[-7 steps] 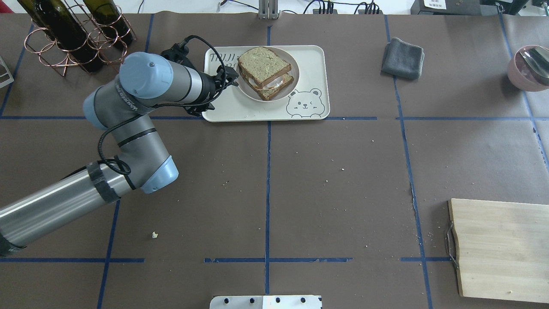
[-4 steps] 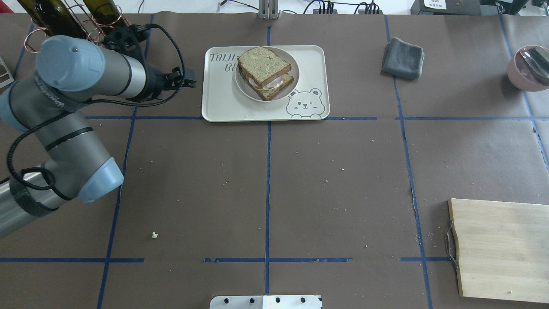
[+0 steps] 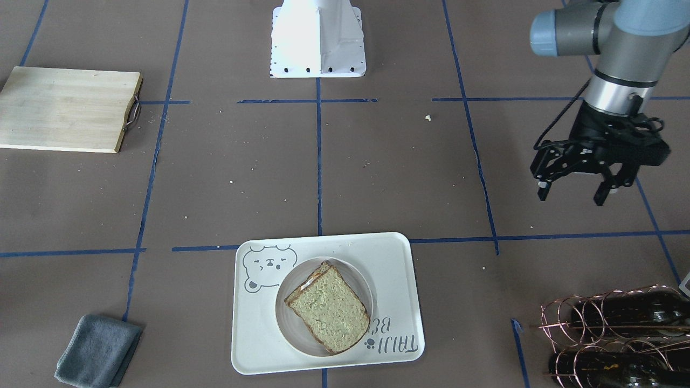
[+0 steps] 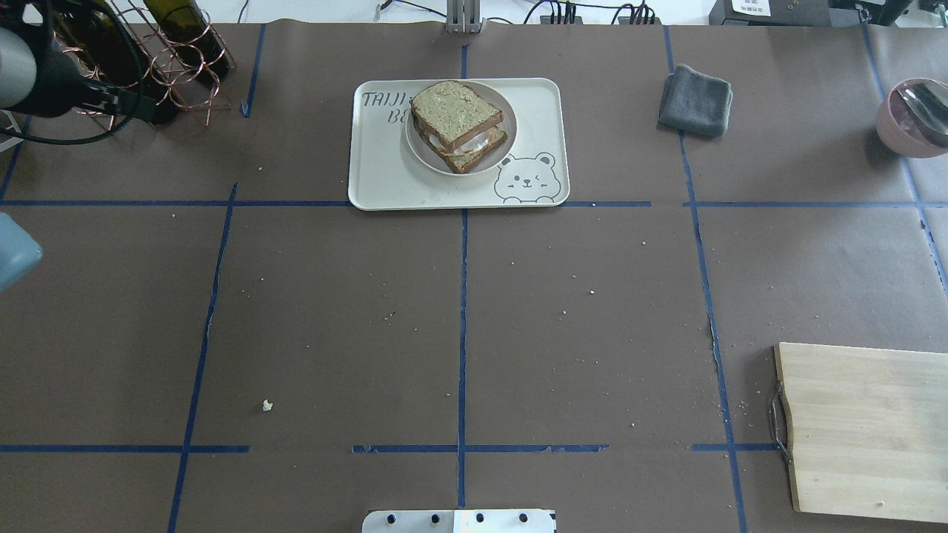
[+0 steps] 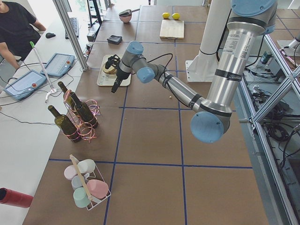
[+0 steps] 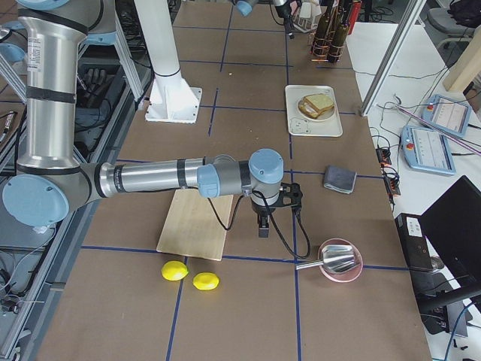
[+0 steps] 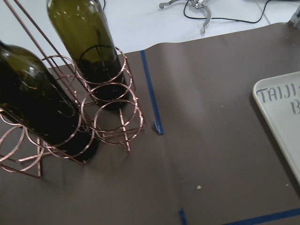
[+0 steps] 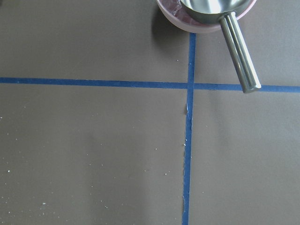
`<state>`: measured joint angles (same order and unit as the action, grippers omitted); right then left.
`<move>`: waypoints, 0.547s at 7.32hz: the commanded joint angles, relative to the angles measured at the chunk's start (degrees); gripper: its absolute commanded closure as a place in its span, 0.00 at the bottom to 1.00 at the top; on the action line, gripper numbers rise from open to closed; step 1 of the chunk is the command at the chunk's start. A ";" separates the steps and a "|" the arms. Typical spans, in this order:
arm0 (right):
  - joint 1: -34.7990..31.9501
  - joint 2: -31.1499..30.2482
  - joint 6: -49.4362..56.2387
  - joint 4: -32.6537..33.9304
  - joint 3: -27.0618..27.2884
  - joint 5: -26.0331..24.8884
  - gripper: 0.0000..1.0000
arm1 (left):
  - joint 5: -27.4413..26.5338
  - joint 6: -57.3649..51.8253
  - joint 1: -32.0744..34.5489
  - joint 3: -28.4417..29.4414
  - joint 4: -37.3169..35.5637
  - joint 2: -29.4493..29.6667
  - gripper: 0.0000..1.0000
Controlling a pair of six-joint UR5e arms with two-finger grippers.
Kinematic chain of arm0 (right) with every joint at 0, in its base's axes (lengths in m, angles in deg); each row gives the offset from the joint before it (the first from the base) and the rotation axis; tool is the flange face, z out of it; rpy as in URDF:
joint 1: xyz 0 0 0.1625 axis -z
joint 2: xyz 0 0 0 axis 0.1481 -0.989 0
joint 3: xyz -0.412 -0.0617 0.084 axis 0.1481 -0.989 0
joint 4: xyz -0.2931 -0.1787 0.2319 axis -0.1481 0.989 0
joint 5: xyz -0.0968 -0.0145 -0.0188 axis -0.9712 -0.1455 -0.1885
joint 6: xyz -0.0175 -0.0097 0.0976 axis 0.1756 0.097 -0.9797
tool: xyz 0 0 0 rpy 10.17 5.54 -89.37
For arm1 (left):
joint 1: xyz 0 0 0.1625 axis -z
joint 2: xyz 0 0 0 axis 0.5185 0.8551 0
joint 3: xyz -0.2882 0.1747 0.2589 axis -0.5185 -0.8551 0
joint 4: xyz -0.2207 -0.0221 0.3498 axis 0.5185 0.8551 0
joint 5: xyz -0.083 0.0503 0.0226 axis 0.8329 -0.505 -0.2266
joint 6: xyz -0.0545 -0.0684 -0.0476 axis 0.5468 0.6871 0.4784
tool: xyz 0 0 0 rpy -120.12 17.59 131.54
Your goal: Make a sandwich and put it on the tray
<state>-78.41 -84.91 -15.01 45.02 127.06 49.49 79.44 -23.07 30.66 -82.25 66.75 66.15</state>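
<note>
At 12 o'clock on the table in the overhead view, we see the tray (image 4: 378,174) with a small round plate (image 4: 422,152) on it. The sandwich (image 4: 453,118) sits stacked on that plate, with egg white showing between the slices. The left gripper (image 3: 571,196) hangs above bare table at about 9 o'clock of the tray, well apart from it, fingers spread wide, holding nothing. The bottle rack (image 4: 178,66) is near it. The right gripper (image 6: 261,229) hovers between the cutting board (image 6: 192,226) and the pink bowl (image 6: 340,263); it is fully open. A grey cloth (image 4: 696,100) lies at 3 o'clock of the tray.
</note>
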 commanded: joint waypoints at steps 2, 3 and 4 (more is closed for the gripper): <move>-0.96 0.52 1.59 -0.10 -1.49 0.31 0.00 | 7.95 -24.35 12.63 1.67 1.20 -8.56 0.00; -0.96 0.69 1.58 -0.10 -1.49 0.40 0.00 | 7.34 -24.38 12.64 4.89 1.30 -8.76 0.00; -0.96 0.69 1.58 -0.10 -1.58 0.40 0.00 | 7.42 -24.99 13.08 7.79 1.91 -11.46 0.00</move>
<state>-79.34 -84.31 -13.45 44.93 125.60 49.83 86.75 -46.67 42.95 -77.89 68.01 57.41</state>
